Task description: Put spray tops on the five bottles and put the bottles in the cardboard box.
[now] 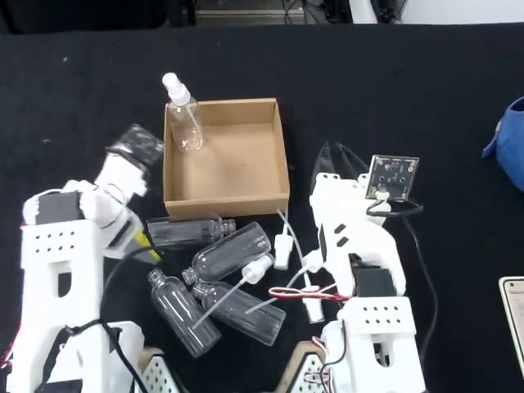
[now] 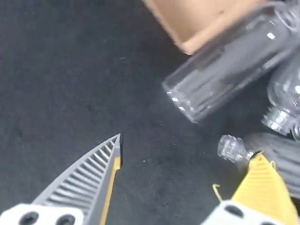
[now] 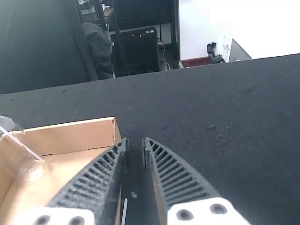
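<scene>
A cardboard box (image 1: 221,155) stands open in the middle of the table. One clear bottle with a spray top (image 1: 184,115) leans in its back left corner, also seen as the capped bottle (image 3: 21,154). Several uncapped bottles (image 1: 190,232) lie in front of the box, with loose white spray tops (image 1: 282,248) beside them. My left gripper (image 1: 146,240) (image 2: 187,150) is open, low over the cloth, just off the base of the nearest lying bottle (image 2: 229,65). My right gripper (image 1: 338,154) (image 3: 134,143) hovers by the box's right wall (image 3: 70,133), fingers nearly together and holding nothing.
Black cloth covers the table. A blue object (image 1: 509,143) and a card (image 1: 514,307) lie at the right edge. Red wire (image 1: 299,291) crosses a spray top near the right arm's base. Dark furniture stands beyond the table's far edge.
</scene>
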